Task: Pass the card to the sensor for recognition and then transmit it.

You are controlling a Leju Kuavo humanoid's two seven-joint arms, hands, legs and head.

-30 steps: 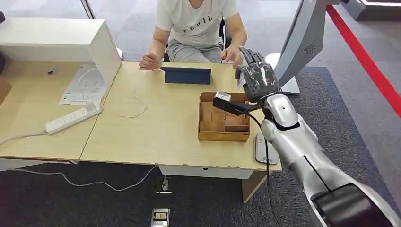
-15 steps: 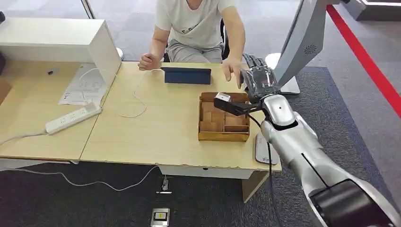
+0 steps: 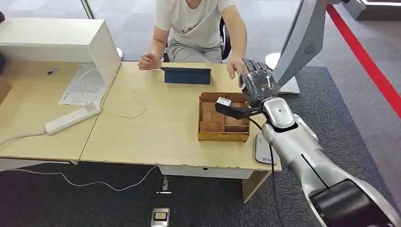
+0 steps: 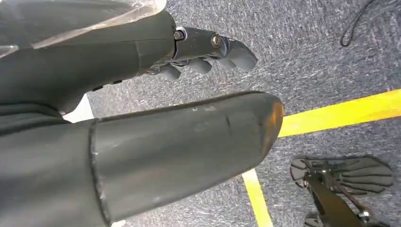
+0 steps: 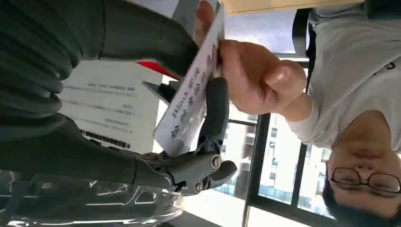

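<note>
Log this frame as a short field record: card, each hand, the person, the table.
card: held in the right hand, with the person's hand also gripping it
left hand: hanging over grey carpet, fingers extended, holding nothing
person: seated across the table
table: divided cardboard box, dark tablet, power strip

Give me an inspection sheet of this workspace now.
Surface: wooden table, mostly bare.
Job's things: card between right hand and a person's hand.
Clutter: compartment box, blue tablet, power strip, papers.
Hands: right hand pinches the card; left hand hangs over the carpet, fingers extended, holding nothing.
Cables: white cable on the table; another on the floor.
Surroundings: seated person, grey carpet, red line.
</note>
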